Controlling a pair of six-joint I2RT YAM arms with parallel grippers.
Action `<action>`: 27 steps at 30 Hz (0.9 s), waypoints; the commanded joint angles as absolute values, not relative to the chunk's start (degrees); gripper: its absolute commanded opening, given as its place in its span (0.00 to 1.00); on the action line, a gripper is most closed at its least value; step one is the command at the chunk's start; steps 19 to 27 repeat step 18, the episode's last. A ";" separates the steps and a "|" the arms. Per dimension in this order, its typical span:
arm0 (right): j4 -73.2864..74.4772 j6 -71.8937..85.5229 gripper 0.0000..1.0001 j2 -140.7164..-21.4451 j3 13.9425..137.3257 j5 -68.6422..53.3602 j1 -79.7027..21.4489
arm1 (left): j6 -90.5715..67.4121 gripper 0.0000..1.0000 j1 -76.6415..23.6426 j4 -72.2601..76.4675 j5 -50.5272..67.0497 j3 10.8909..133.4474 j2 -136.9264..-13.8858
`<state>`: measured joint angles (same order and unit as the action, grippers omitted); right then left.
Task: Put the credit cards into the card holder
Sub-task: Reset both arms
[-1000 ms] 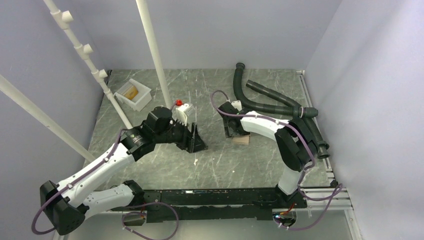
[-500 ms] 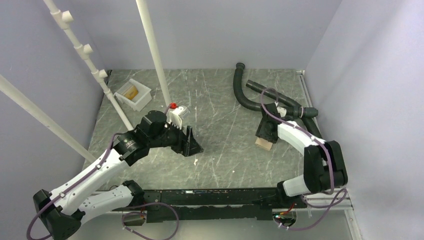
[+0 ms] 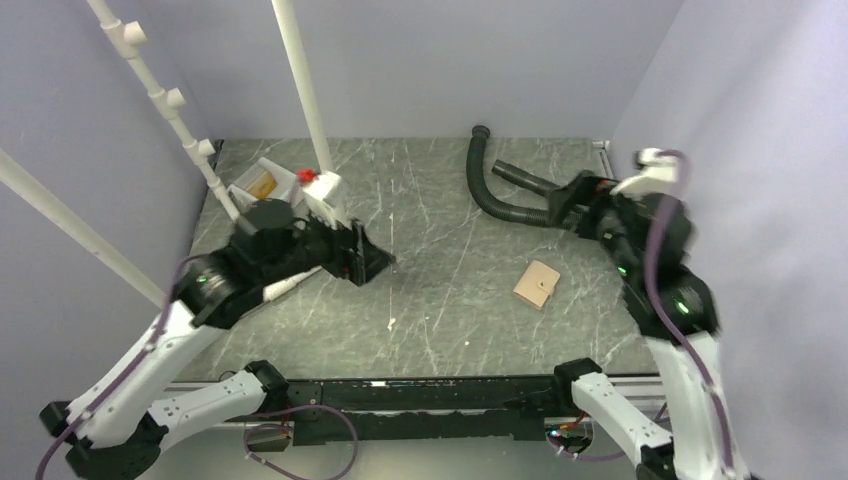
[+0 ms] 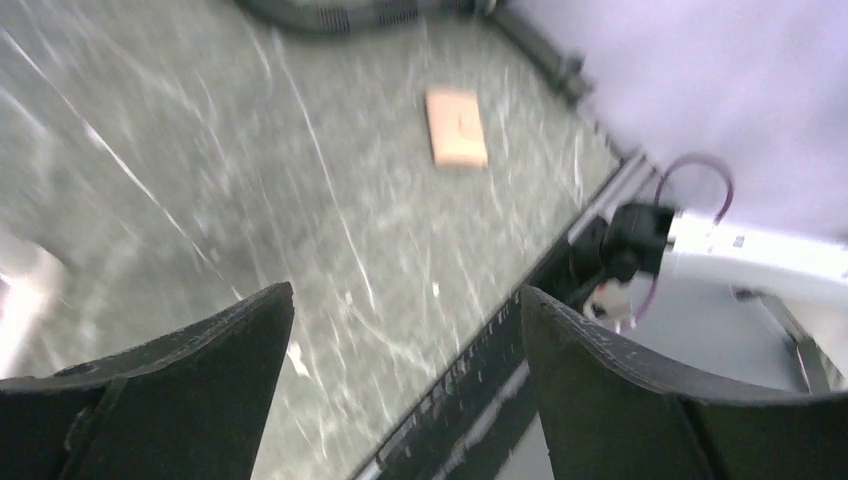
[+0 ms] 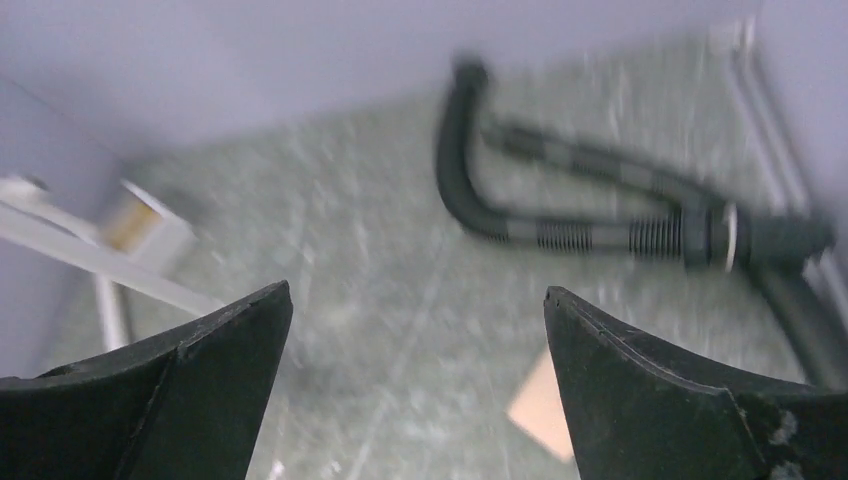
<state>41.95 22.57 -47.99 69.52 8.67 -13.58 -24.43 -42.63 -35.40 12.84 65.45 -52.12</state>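
Note:
The card holder [image 3: 537, 285] is a closed tan wallet lying flat on the marbled table right of centre. It also shows in the left wrist view [image 4: 457, 127] and, blurred, in the right wrist view [image 5: 545, 410]. A golden-brown card [image 3: 262, 184] lies in the white tray. No other cards show. My left gripper [image 3: 375, 262] is open and empty, raised above the table's left-centre [image 4: 405, 292]. My right gripper [image 3: 558, 205] is open and empty, held high at the back right, well above the wallet [image 5: 418, 290].
The white open tray [image 3: 285, 195] stands at the back left, partly behind my left arm, beside white poles [image 3: 305, 90]. Black corrugated hoses [image 3: 500, 195] lie at the back right [image 5: 600, 225]. A black rail [image 3: 420, 395] runs along the near edge.
My right gripper left the wallet, rising and swinging back right; the wallet, shifted right, now lies free. My left gripper lifted and drew back to the left.

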 commanded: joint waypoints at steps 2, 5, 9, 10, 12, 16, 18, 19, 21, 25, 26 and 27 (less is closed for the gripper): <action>41.14 13.24 1.00 -39.42 83.93 6.13 -13.58 | -16.35 0.94 -42.73 -36.73 0.48 80.30 -45.57; 39.02 11.14 1.00 -36.33 88.21 10.63 -13.61 | -11.95 0.98 -42.76 -36.63 -4.06 86.56 -44.19; 36.79 9.04 1.00 -32.95 91.44 15.09 -13.60 | -6.70 0.99 -42.73 -34.86 -8.57 92.46 -42.78; 36.60 8.79 1.00 -32.35 92.10 15.96 -13.58 | -5.97 0.99 -42.75 -34.81 -8.98 93.77 -42.66; 36.39 8.32 1.00 -31.17 93.24 17.26 -13.57 | -4.80 0.99 -42.74 -34.89 -9.64 95.86 -42.40; 36.75 7.83 1.00 -29.34 93.55 17.07 -13.53 | -3.72 0.99 -42.78 -34.93 -10.48 97.97 -41.82; 36.51 7.80 1.00 -28.57 92.86 17.90 -13.55 | -3.52 0.99 -42.74 -35.34 -10.25 98.91 -41.84; 36.51 7.80 1.00 -28.57 92.86 17.90 -13.55 | -3.52 0.99 -42.74 -35.34 -10.25 98.91 -41.84; 36.51 7.80 1.00 -28.57 92.86 17.90 -13.55 | -3.52 0.99 -42.74 -35.34 -10.25 98.91 -41.84; 36.51 7.80 1.00 -28.57 92.86 17.90 -13.55 | -3.52 0.99 -42.74 -35.34 -10.25 98.91 -41.84; 36.51 7.80 1.00 -28.57 92.86 17.90 -13.55 | -3.52 0.99 -42.74 -35.34 -10.25 98.91 -41.84; 36.51 7.80 1.00 -28.57 92.86 17.90 -13.55 | -3.52 0.99 -42.74 -35.34 -10.25 98.91 -41.84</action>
